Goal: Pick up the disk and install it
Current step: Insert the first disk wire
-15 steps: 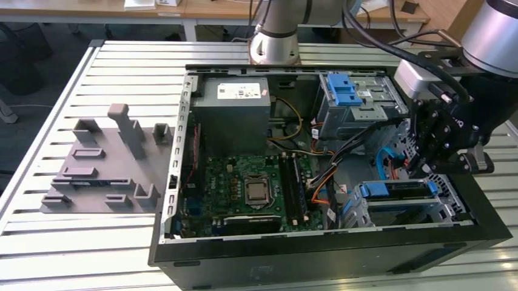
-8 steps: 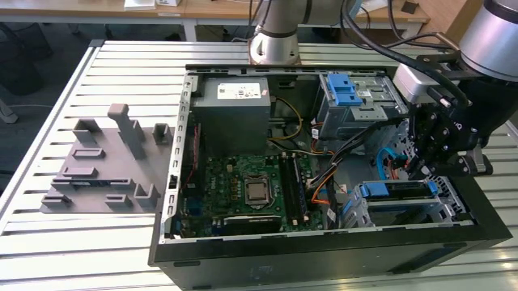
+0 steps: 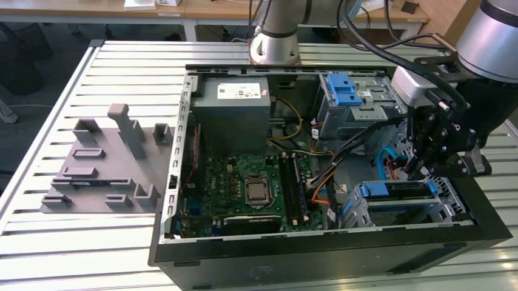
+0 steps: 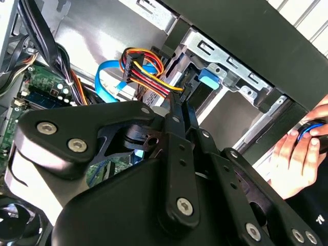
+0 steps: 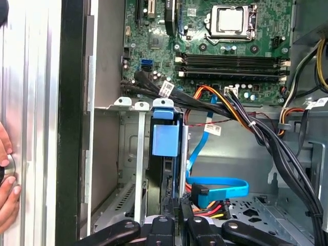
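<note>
Blue-bracketed disk (image 5: pixel 166 139) seated in bay (image 5: pixel 134 154)

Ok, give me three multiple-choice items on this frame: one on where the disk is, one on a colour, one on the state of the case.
1. Where is the disk?
A. On the grey tray
B. In the drive cage inside the computer case
C. On the bare table

2. What colour is the disk's bracket?
A. Red
B. Green
C. Blue

3. How does the computer case stand?
A. Side open, motherboard exposed
B. Closed with its panel on
C. Tipped upside down

Answers:
1 B: the disk stands between the metal walls of the drive cage.
2 C: the bracket is blue in the exterior view.
3 A: the computer case lies open, and the motherboard shows.
</note>
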Motion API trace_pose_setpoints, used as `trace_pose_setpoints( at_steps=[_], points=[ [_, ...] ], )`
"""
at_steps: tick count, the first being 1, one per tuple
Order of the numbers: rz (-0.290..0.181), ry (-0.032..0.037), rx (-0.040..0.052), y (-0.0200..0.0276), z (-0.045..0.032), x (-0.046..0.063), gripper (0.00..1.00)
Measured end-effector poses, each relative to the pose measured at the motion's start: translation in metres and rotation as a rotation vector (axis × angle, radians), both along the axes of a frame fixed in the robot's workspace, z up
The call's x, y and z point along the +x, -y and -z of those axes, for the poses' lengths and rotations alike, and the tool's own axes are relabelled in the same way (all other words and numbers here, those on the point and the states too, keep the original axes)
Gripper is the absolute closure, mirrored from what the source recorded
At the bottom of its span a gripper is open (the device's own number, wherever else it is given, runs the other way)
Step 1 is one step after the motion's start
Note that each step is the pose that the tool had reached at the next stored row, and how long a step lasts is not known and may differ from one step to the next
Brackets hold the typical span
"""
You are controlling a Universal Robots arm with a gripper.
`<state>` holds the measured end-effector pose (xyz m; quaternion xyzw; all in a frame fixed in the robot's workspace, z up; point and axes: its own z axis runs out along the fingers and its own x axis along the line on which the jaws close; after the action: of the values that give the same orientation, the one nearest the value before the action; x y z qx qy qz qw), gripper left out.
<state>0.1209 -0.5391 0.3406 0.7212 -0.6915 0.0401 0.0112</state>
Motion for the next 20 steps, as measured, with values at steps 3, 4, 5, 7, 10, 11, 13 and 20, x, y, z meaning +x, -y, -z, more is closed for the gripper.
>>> trace_pose_setpoints(
  at_steps=[3, 4, 5, 7, 10, 11, 13, 20],
  points=[
    [-0.007, 0.0112, 0.0003, 0.0001, 0.0005, -0.0024, 0.84],
    [-0.007, 0.0133, 0.0003, 0.0006, 0.0008, -0.0035, 0.84],
    [-0.008, 0.0143, 0.0002, 0.0013, 0.0014, -0.0041, 0.84],
    [-0.008, 0.0162, 0.0003, 0.0021, 0.0027, -0.0045, 0.84],
    [-0.008, 0.0227, 0.0002, 0.0028, 0.0041, -0.0053, 0.84],
    [-0.008, 0.0253, 0.0002, 0.0028, 0.0043, -0.0058, 0.84],
    [-0.006, 0.0288, 0.0003, 0.0029, 0.0046, -0.0068, 0.84],
    [0.006, 0.0302, 0.0000, 0.0030, 0.0057, -0.0073, 0.84]
  ],
)
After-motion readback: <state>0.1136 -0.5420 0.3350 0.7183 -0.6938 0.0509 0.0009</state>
